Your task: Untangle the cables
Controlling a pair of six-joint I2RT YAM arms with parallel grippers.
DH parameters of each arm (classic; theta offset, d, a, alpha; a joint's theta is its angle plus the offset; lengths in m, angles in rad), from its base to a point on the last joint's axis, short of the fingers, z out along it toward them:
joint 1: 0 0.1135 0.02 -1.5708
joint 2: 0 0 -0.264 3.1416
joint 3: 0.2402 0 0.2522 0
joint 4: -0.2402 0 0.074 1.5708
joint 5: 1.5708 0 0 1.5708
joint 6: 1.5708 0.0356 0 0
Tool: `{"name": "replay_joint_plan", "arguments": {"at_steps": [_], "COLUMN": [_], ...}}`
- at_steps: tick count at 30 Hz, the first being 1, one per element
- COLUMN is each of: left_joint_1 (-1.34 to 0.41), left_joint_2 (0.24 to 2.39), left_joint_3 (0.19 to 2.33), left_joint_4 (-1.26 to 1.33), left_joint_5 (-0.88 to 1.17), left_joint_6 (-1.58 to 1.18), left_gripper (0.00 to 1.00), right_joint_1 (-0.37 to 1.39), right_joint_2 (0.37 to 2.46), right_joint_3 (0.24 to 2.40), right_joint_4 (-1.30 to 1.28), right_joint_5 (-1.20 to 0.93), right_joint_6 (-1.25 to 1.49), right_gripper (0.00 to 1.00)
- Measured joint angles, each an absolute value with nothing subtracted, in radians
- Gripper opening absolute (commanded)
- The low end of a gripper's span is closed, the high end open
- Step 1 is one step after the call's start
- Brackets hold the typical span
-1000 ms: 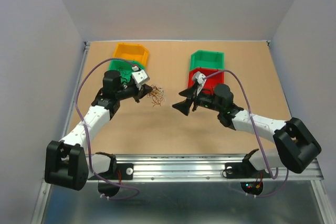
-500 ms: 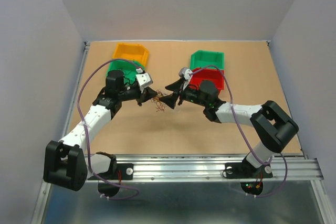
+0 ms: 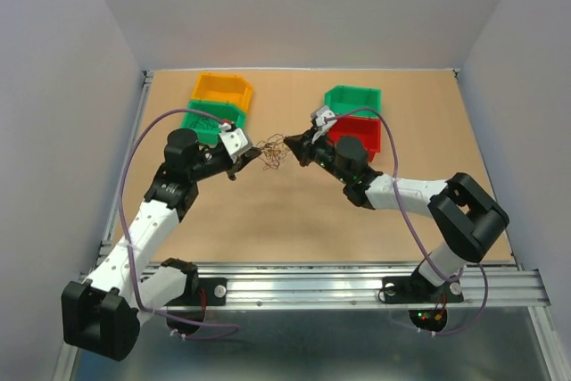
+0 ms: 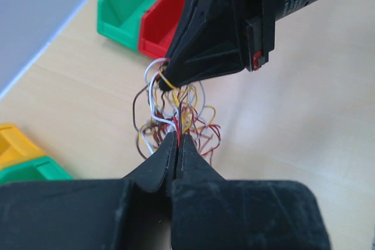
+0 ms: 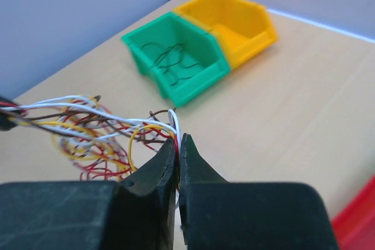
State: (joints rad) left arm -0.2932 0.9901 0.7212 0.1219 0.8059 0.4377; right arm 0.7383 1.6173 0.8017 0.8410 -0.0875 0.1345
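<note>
White, yellow, red and dark brown cables [image 3: 274, 151] look light, limp, snag-prone. Left tool [image 3: 252, 156] at their 9 o'clock, right tool [image 3: 294, 147] at 3, both clamped on strands. Keep your pull gentle, single strands.

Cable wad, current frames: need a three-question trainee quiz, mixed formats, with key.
1. True or false: only the left jaws are shut on the cables.
2. Which bin visibly holds loose thin wires? A, the yellow bin. B, the green bin at left in the top view. C, the red bin.
3. Fill in: in the left wrist view, the black jaws at the top, pinching the far side of the wad, belong to the ___ arm.

Key: 1 false, the right jaws grip them too. 2 B. 3 right.
</note>
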Motion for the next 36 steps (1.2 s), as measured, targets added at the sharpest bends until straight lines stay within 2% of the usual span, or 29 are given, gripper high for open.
{"name": "replay_joint_plan", "arguments": {"at_steps": [5,11,14,15,17,18,23,26,27,28,29,30,32,34,36], "left_joint_1": [-0.303,-0.341,-0.345,-0.342,-0.315,-0.273,-0.147,-0.142,-0.142,-0.142,-0.144,-0.144,-0.145,-0.147,-0.149], "left_joint_2": [0.931,0.959,0.958,0.950,0.929,0.907,0.846,0.833,0.832,0.831,0.831,0.829,0.820,0.808,0.798], "left_joint_3": [0.677,0.662,0.661,0.660,0.655,0.648,0.641,0.628,0.628,0.628,0.628,0.628,0.628,0.629,0.632], "left_joint_4": [0.238,0.352,0.388,0.397,0.402,0.404,0.419,0.419,0.408,0.393,0.378,0.366,0.334,0.293,0.250], "left_joint_5": [0.580,0.319,0.275,0.242,0.182,0.126,-0.049,0.030,0.072,0.132,0.196,0.241,0.333,0.434,0.522], "left_joint_6": [0.379,0.281,0.218,0.204,0.201,0.202,0.224,0.247,0.255,0.267,0.279,0.286,0.302,0.323,0.337], "left_gripper": [0.00,0.00,0.00,0.00,0.00,0.00,0.00,0.00,0.00,0.00,0.00,0.00,0.00,0.00,0.00], "right_joint_1": [0.749,0.810,0.830,0.832,0.824,0.804,0.713,0.709,0.709,0.709,0.708,0.708,0.708,0.708,0.708], "right_joint_2": [1.552,1.444,1.379,1.336,1.265,1.203,1.018,0.973,0.964,0.962,0.964,0.968,0.988,1.042,1.096], "right_joint_3": [0.783,0.709,0.663,0.636,0.598,0.562,0.477,0.465,0.461,0.460,0.460,0.460,0.461,0.467,0.481], "right_joint_4": [0.838,0.839,0.837,0.833,0.820,0.815,0.783,0.758,0.749,0.741,0.738,0.735,0.733,0.729,0.715], "right_joint_5": [0.143,0.270,0.350,0.400,0.500,0.578,0.826,0.872,0.868,0.851,0.806,0.751,0.626,0.448,0.307], "right_joint_6": [0.147,0.192,0.217,0.221,0.225,0.216,0.181,0.167,0.161,0.157,0.155,0.154,0.134,0.110,0.088], "right_gripper": [0.01,0.04,0.13,0.24,0.30,0.36,0.35,0.32,0.35,0.43,0.64,0.71,0.83,0.87,0.96]}}
